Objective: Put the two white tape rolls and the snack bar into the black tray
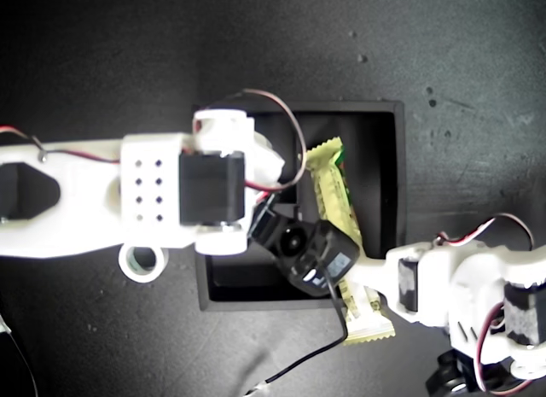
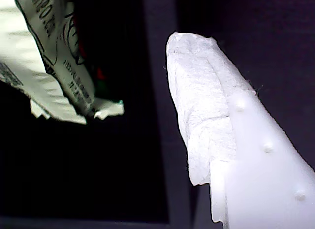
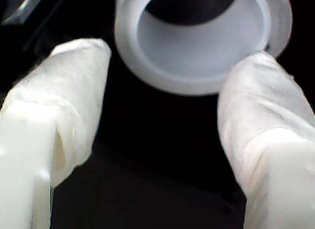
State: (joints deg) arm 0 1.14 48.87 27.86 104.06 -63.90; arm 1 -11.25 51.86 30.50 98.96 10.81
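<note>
The black tray (image 1: pixel 399 158) sits mid-table. The snack bar (image 1: pixel 334 192) lies along the side of the tray on the exterior view's right, its lower end sticking out over the tray's near wall. One white tape roll (image 1: pixel 142 262) rests on the table outside the tray on the exterior view's left, by the arm reaching in from that side. The other roll (image 3: pixel 206 47) stands just beyond my open second gripper (image 3: pixel 170 61), apart from both pads. My first gripper (image 2: pixel 133 71) shows a single padded finger (image 2: pixel 202 106), clear of the snack bar's crimped end (image 2: pixel 54 56) and next to a tray wall (image 2: pixel 162 140).
Two white arms cross over the tray, one from each side of the exterior view. A black wrist camera (image 1: pixel 303 252) hangs above the tray's near part. Red and black wires (image 1: pixel 281 115) loop over it, and a black cable (image 1: pixel 299 359) trails toward the table's near edge.
</note>
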